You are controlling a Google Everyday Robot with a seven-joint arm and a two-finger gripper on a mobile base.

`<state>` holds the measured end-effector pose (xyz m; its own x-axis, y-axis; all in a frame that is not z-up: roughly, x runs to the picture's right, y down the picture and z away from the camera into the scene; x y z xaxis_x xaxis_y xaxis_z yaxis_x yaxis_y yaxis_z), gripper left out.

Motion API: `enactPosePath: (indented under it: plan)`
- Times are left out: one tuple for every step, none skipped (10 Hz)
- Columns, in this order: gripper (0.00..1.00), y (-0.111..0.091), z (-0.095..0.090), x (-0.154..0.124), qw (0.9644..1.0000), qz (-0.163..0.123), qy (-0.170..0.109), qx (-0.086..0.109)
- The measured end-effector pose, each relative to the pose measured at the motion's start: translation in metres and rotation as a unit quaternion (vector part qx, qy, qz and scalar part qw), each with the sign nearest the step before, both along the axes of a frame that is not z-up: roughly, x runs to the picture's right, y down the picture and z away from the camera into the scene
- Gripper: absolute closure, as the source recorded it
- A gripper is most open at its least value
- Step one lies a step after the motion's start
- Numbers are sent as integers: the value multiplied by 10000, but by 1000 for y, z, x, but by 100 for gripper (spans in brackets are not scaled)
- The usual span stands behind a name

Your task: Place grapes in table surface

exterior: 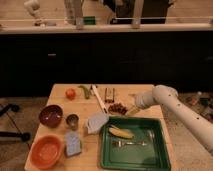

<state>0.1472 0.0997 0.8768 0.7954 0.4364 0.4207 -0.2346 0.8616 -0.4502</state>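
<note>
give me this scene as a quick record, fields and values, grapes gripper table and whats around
grapes: dark bunch on the table surface, just beyond the green tray's far edge
gripper: at the right side of the grapes, low over the table surface; whether it holds them cannot be told
table surface: light wood, carries everything
green tray: front right, holds a banana and a fork
tomato: far left
bowls: dark bowl at left, orange bowl at front left
</note>
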Motion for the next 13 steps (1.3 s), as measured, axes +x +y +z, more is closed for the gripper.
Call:
enactPosePath:
  plan:
    - [20, 1, 1, -13, 10000, -49, -55, -35]
    - [20, 3, 3, -22, 9999, -86, -108, -63]
    - [20, 4, 4, -26, 9998, -107, -130, -90]
    - [20, 4, 5, -28, 9998, -115, -145, -110]
    - [20, 6, 9, -32, 9996, -135, -173, -158]
    - [20, 6, 12, -35, 9995, -143, -187, -189]
    - [20, 8, 17, -39, 9994, -155, -209, -241]
    - [24, 10, 21, -41, 9992, -168, -224, -284]
    - [34, 13, 24, -39, 9991, -162, -217, -316]
    - [43, 12, 25, -38, 9991, -160, -211, -328]
    - [53, 12, 26, -39, 9990, -168, -214, -341]
    - [66, 12, 26, -41, 9990, -176, -229, -343]
    - [74, 11, 25, -40, 9990, -175, -226, -337]
